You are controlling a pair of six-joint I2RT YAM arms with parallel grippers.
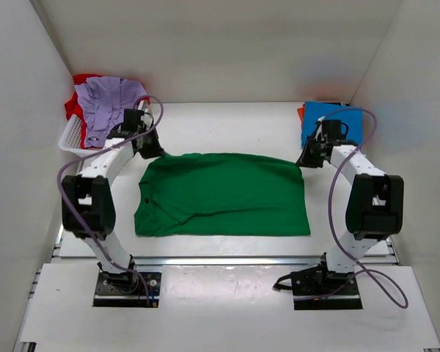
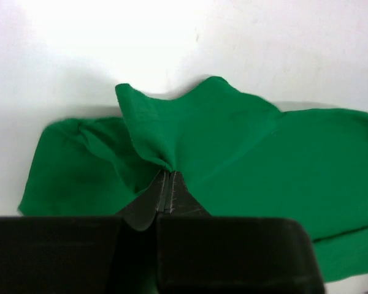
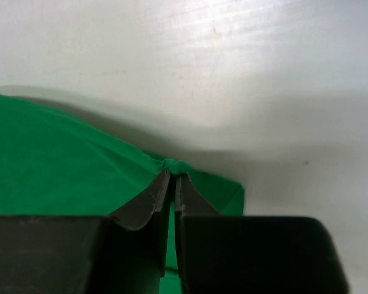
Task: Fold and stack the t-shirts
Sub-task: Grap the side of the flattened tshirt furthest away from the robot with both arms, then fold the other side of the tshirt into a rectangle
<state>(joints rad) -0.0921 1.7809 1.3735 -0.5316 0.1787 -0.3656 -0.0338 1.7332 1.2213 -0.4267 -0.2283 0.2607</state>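
- Green cloth, soft and matte: the green t-shirt (image 1: 224, 194) lies spread between the two grippers and on their near side. It is roughly rectangular, mostly flat, with creases and a rumpled sleeve at its near-left end.
- The left gripper (image 2: 167, 176) has its dark, tapered fingers pressed together on the shirt's far-left corner. The cloth rises from the tips in a pointed, tent-like fold, and loose pleats fall away to the left of it.
- The right gripper (image 3: 173, 173) has its jaws all but closed, with a small knot of green cloth pinched at the very tips. This is the shirt's far-right corner, and taut ridges run from the pinch toward the left.
- The finger pads on both are dark grey and curve outward below the tips. The left ones show fine scratches.
- Behind the left gripper and to its outer side, a white lattice basket (image 1: 72, 136) holds a crumpled lavender t-shirt (image 1: 106, 103) over a red-orange t-shirt (image 1: 75, 103).
- Just beyond the right gripper lies a blue t-shirt (image 1: 330, 117), flat and squared.
- The table (image 1: 227, 125) is smooth, white and faintly glossy, with soft shadows under the lifted corners.
- Plain white walls (image 1: 205, 44) close in the far side and both flanks.
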